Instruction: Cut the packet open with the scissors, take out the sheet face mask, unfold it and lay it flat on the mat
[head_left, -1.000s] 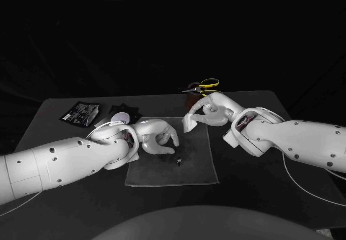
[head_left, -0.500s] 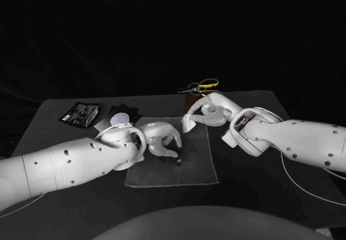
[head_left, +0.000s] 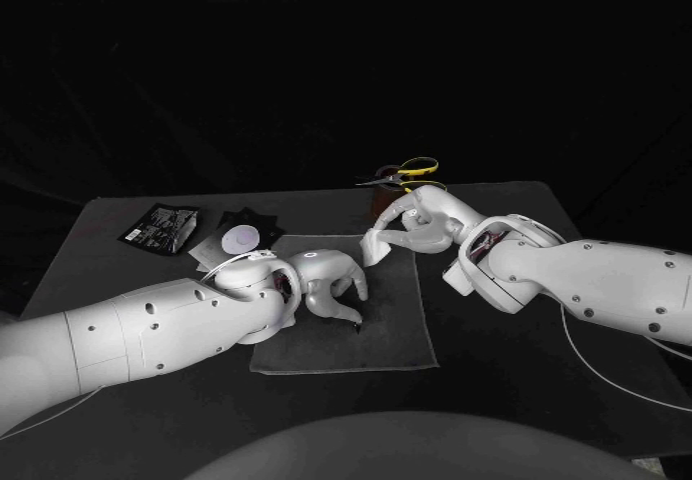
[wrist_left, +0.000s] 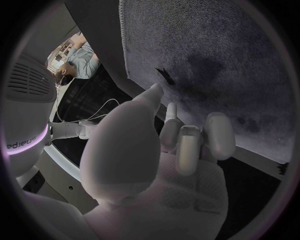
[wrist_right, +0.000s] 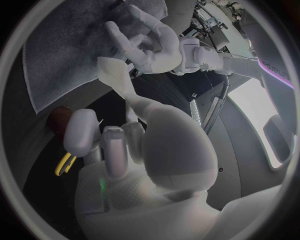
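Since the earlier frame, the left hand (head_left: 329, 285) has shifted nearer the robot's body and turned its fingertips down toward the mat (head_left: 382, 340); the right hand (head_left: 421, 225) has kept its position. The left hand holds nothing. Its fingers are loosely curled and apart, with one tip close to a small dark scrap (wrist_left: 162, 75) lying on the mat. The right hand pinches the folded white face mask (head_left: 378, 245), which hangs from its fingers over the far edge of the mat. Contact between mask and mat cannot be determined. The scissors (head_left: 401, 175), with yellow handles, lie behind the right hand at the far edge of the bench (head_left: 490, 370). A black packet (head_left: 159, 225) rests at the far left corner. A second packet (head_left: 260, 218) lies between it and the mat, overlapped by a pale round disc (head_left: 241, 238).
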